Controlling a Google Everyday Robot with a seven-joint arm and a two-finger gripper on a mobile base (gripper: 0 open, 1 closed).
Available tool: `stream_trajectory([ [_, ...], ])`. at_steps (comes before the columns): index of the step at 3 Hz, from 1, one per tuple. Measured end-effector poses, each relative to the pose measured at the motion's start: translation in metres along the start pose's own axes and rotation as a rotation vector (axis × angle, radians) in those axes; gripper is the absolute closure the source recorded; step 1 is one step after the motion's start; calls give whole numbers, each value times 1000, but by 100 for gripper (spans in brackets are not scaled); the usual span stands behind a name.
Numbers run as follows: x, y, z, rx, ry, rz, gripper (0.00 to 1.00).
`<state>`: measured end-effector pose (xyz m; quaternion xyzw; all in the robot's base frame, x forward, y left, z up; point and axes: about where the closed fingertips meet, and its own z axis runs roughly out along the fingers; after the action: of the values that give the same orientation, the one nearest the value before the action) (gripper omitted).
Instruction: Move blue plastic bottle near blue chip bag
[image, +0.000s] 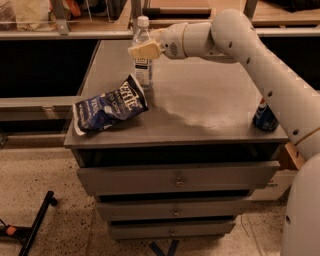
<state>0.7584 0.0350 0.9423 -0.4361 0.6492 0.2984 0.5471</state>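
Note:
The blue plastic bottle (143, 67) is clear with a white cap and a dark label. It is upright at the back left of the grey cabinet top (200, 105), its base at the surface. The blue chip bag (110, 106) lies wrinkled at the front left, its upper corner just below and left of the bottle's base. My gripper (145, 50) reaches in from the right and is shut on the bottle's upper body. One cream finger (145, 50) shows in front of the bottle; the other is hidden behind it.
A blue soda can (264, 116) stands at the right edge of the top, partly behind my arm. The cabinet has three drawers (177, 179) below. Shelves run behind it. A black stand leg (37, 220) lies on the floor at the left.

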Motion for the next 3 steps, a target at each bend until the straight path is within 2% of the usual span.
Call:
stream_trajectory([
  [1,-1,5,1,-21,-12,-48,82],
  [3,-2,11,0,-56,-26,-105,35],
])
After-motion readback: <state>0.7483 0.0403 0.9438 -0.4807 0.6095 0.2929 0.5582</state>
